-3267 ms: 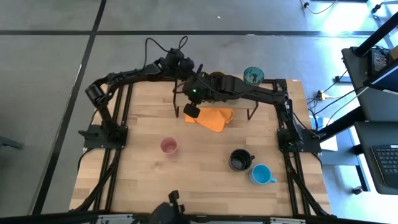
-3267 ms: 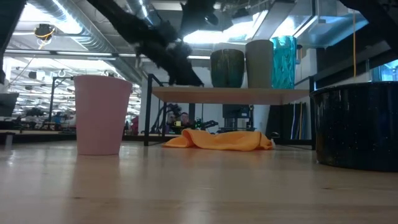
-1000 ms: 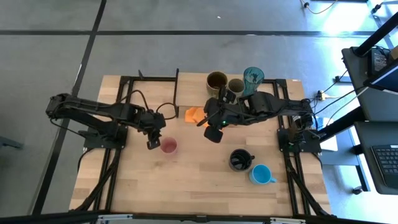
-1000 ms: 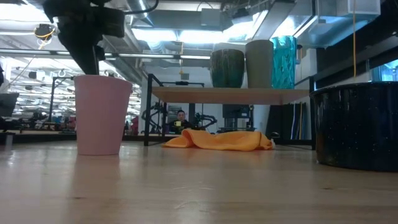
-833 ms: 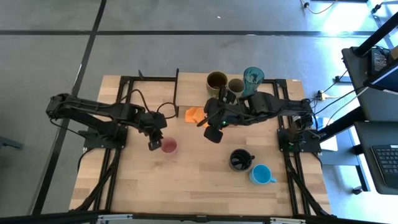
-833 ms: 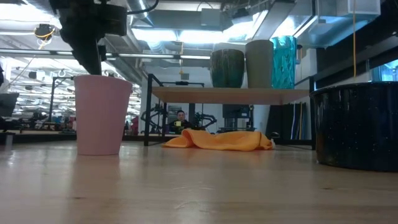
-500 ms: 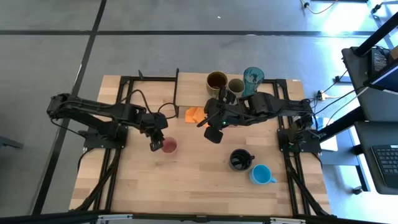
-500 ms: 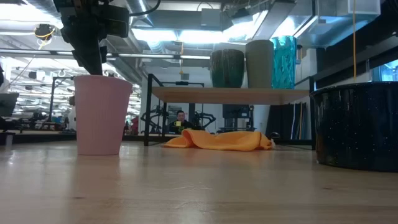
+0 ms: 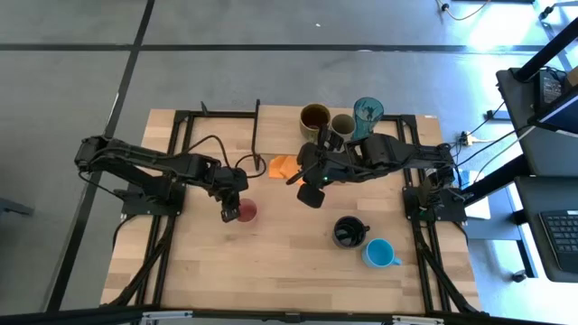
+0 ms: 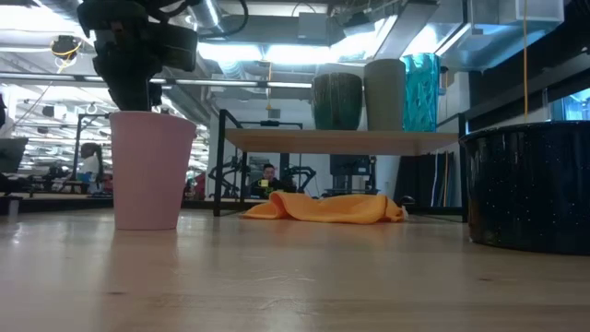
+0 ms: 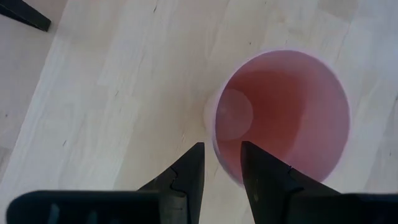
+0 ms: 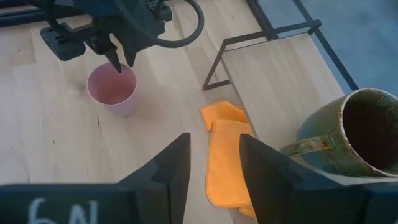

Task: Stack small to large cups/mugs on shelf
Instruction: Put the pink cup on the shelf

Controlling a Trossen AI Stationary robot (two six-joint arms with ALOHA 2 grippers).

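A pink cup (image 9: 246,213) (image 10: 147,171) stands upright on the tabletop. My left gripper (image 9: 229,214) (image 11: 221,152) is open and points down at the cup's left rim (image 11: 212,134). One fingertip is outside the wall and the other over the inside; I see no touch. My right gripper (image 9: 312,193) (image 12: 211,158) hangs open and empty above the table's middle. On the shelf (image 9: 280,131) (image 10: 341,140) stand an olive-brown mug (image 9: 314,117), a grey cup (image 9: 343,125) and a teal tumbler (image 9: 368,110). A black mug (image 9: 349,232) and a light blue mug (image 9: 379,254) rest on the table at the near right.
An orange cloth (image 9: 282,165) (image 12: 227,155) lies on the table under the shelf's near edge. The shelf's thin black legs (image 12: 214,68) stand to the far side of the pink cup. Bare wood stretches across the near half of the table (image 9: 271,271).
My left gripper has moved from over the orange cloth by the shelf to over the pink cup's left rim, still open. The cup has not moved.
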